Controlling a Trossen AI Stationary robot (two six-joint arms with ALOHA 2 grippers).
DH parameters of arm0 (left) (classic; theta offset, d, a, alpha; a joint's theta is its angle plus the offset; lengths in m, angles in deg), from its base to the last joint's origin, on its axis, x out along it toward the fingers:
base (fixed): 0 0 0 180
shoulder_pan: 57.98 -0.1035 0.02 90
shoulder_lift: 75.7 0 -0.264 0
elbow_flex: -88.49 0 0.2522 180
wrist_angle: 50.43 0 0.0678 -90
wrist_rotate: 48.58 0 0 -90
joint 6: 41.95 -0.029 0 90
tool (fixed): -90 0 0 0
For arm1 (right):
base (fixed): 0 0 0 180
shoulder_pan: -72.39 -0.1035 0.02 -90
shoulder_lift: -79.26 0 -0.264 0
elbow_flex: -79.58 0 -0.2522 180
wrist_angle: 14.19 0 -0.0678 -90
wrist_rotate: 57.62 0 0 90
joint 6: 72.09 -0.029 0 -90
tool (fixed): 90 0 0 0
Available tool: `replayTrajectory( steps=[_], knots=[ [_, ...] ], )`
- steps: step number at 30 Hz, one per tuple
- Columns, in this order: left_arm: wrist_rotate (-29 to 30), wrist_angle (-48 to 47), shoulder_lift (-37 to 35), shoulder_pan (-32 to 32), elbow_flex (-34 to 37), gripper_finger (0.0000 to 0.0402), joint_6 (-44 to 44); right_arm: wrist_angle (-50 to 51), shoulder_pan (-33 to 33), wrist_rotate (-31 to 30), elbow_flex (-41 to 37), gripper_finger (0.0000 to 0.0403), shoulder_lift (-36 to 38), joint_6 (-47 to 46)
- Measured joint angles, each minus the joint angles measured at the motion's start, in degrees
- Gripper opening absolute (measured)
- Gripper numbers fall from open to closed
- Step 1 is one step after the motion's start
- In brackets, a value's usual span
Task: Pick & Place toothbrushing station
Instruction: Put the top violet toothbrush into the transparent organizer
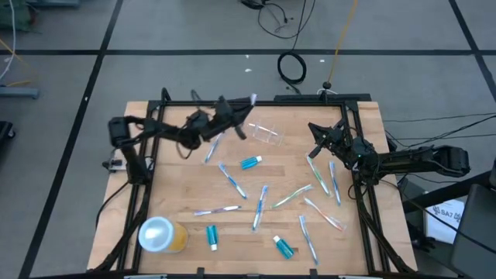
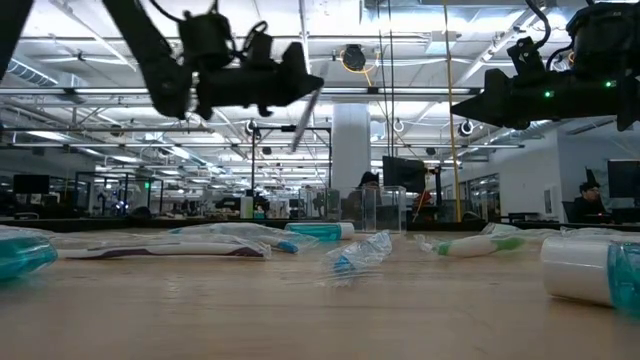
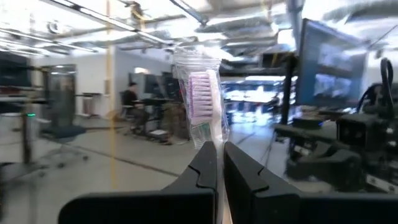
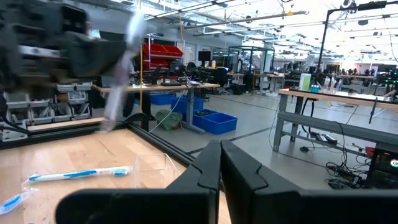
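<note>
On the tabletop's (image 1: 178,194) near left corner stands an orange cup (image 1: 163,235) with a white lid. Above the far left part, the left gripper (image 1: 246,104) hangs in the air, its fingers (image 3: 205,171) pressed narrow on a wrapped toothbrush (image 1: 249,101) whose pink-bristled head points up; the handle hangs below the fingers. Just right of it the clear cup (image 1: 266,132) rests on the wood, and whether it stands or lies is hard to tell from above. Loose brushes (image 1: 232,180) and teal tubes (image 1: 250,162) lie scattered across the middle and right. Over the far right part the right gripper (image 1: 314,129) hovers, its fingers (image 4: 208,168) nearly together with nothing between them. The tabletop is pale wood planks in a black frame on grey floor with cables; behind lies an open lab of desks and monitors, where seated people show only blurred.
</note>
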Motion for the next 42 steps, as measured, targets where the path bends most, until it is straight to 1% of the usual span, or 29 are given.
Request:
replayTrajectory(
  steps=[4, 7, 10, 14, 18, 21, 24, 26, 29, 32, 38, 42],
  knots=[
    [-2.1, 0.4, 7.0, -2.6, -6.1, 0.0004, 0.5, 0.0, 0.0, 0.0, 0.0, 0.0004, 0.0, 0.0],
    [-2.1, 4.9, 11.6, -3.7, -8.6, 0.0006, 1.1, 0.0, 0.0, 0.0, 0.0, 0.0004, 0.0, 0.1],
    [-2.1, 10.8, 15.2, -4.4, -9.3, 0.0005, 0.2, 0.0, 0.0, 0.0, 0.0, 0.0004, 0.0, 0.4],
    [-2.2, 13.9, 18.5, -4.9, -9.2, 0.0007, -0.7, -0.1, 0.0, 0.0, 0.0, 0.0004, 0.0, 2.6],
    [-2.2, 14.4, 18.0, -4.8, -9.2, 0.0012, -1.5, -0.5, 0.0, -0.2, 0.0, 0.0004, 0.0, 3.0],
    [-2.6, 14.3, 18.1, -4.8, -9.2, 0.0006, -1.5, -0.8, 0.1, -0.2, 0.0, 0.0004, 0.0, 3.0],
    [-0.6, 13.4, 18.0, -4.8, -9.2, 0.0005, 2.3, -0.9, 0.1, -0.2, 0.0, 0.0004, 0.0, 3.0],
    [0.4, 10.7, 18.0, -4.8, -9.2, 0.0009, 4.1, -0.9, 0.1, -0.2, 0.0, 0.0004, 0.0, 3.0],
    [0.9, 5.1, 18.1, -4.4, -9.2, 0.001, 4.1, -0.9, 0.1, -0.2, 0.0, 0.0004, 0.0, 3.0],
    [0.9, 3.2, 18.1, -3.8, -9.2, 0.0005, 2.7, -0.9, 0.1, -0.2, 0.0, 0.0004, 0.0, 3.0],
    [2.7, 2.1, 18.1, -2.4, -9.2, 0.0012, -4.0, -1.1, 0.1, -0.2, 0.0, 0.0004, 0.0, 3.0],
    [5.5, -3.5, 18.1, -1.7, -9.2, 0.0005, -5.0, -1.1, 0.1, -0.2, 0.0, 0.0004, 0.0, 3.0]
  ],
)
